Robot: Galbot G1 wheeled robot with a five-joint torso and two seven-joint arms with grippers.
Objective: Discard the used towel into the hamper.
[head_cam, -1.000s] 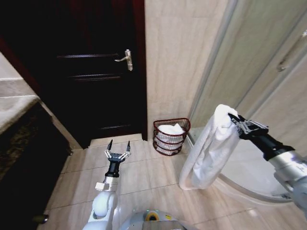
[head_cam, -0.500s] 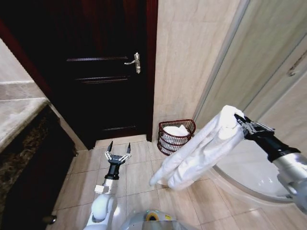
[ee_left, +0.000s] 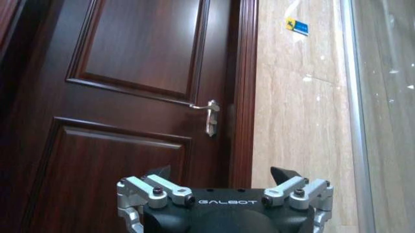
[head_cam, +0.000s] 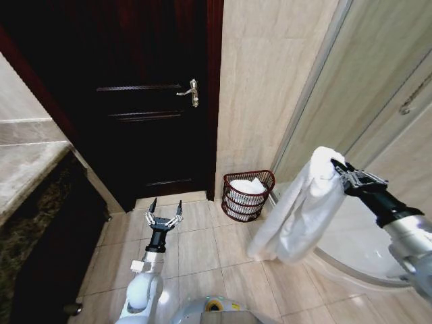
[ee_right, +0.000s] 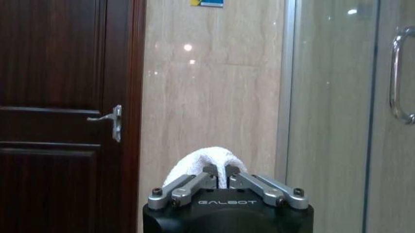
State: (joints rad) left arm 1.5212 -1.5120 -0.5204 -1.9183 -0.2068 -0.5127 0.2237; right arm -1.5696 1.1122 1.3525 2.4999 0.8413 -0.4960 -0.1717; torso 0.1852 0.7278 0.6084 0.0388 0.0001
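A white towel hangs from my right gripper, which is shut on its top fold at the right of the head view, above and to the right of the hamper. In the right wrist view the towel's fold bulges between the closed fingers of my right gripper. The hamper, a dark reddish-brown wire basket, stands on the floor against the beige wall and holds white cloth. My left gripper hovers low over the floor tiles in front of the door, open and empty, and its spread fingers frame the left wrist view.
A dark wooden door with a silver handle fills the back left. A glass shower enclosure with a curved white base lies at the right. A stone counter runs along the left. Tiled floor lies between.
The towel has swung back from a leftward flare to hang nearly straight beneath the right gripper. The head view has shifted a little; the left arm holds its place.
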